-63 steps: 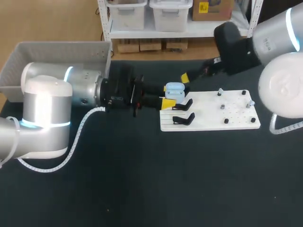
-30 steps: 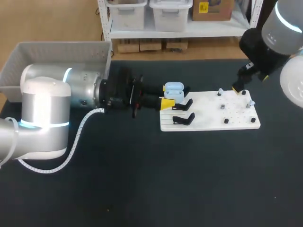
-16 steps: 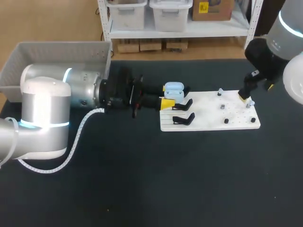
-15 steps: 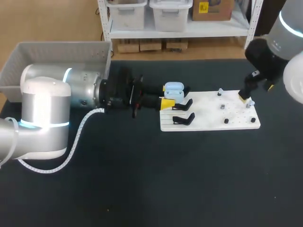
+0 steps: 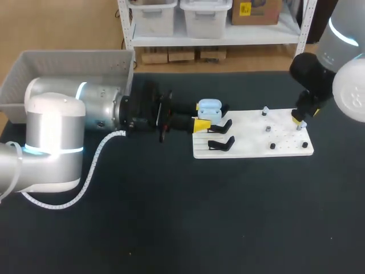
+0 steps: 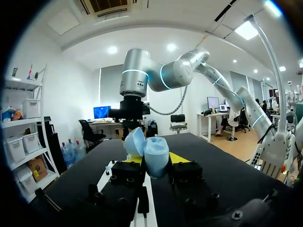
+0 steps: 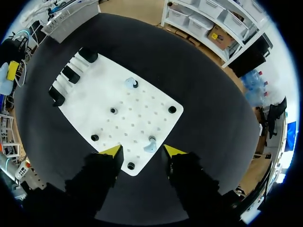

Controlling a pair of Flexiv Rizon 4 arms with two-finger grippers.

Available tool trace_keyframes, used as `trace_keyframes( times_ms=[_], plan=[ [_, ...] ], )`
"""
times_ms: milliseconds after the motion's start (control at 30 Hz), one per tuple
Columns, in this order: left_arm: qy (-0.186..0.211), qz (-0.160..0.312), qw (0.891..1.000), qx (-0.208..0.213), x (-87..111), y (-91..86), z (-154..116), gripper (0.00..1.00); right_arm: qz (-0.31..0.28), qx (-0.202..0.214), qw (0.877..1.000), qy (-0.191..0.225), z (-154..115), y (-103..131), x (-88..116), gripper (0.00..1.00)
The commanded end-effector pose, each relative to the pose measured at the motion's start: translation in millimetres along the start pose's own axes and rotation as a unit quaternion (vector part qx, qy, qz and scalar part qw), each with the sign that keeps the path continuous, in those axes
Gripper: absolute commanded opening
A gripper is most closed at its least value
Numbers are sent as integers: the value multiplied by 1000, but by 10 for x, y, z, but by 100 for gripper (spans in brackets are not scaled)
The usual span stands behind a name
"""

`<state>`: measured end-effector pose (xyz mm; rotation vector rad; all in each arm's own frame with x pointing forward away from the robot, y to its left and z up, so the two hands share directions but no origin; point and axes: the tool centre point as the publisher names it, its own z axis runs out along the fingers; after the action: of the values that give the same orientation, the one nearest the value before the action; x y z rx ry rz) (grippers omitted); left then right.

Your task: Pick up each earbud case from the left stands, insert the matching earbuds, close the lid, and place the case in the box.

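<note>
One case (image 5: 209,108), two earbuds (image 7: 131,83)

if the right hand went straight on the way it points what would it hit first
Most likely the pale blue earbud on the white board: it lies ahead of the right hand, in line with the gap between its open fingers, though depth is unclear.

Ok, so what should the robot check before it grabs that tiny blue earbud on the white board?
1. Lid of the light blue plastic earbud case open: ok.
2. Left gripper shut on that case, a finger on each side: ok.
3. Right gripper open: ok.
4. Small pale blue earbud lined up between the right fingers, just ahead of them: ok.
5. Flat white board has nothing covering that earbud: ok.
6. Case's sockets empty: cannot tell.
</note>
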<state>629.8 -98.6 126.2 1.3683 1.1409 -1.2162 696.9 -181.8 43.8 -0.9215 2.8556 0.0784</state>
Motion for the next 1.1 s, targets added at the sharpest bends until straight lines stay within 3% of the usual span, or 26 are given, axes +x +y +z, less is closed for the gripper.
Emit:
trace_keyframes(
  times_ms=[33,333,833,1100],
  plan=[
    [-1,1,1000,-2,8,-13,-2,0,1,0,1000,1,60,-40,19,53],
    [-1,1,1000,-2,8,-13,-2,0,-5,-8,1000,10,118,-6,58,61],
    [-1,1,1000,-2,8,-13,-2,0,-11,-10,1000,19,195,13,75,49],
    [-1,1,1000,-2,8,-13,-2,0,-13,-9,1000,21,227,18,81,48]
  ],
)
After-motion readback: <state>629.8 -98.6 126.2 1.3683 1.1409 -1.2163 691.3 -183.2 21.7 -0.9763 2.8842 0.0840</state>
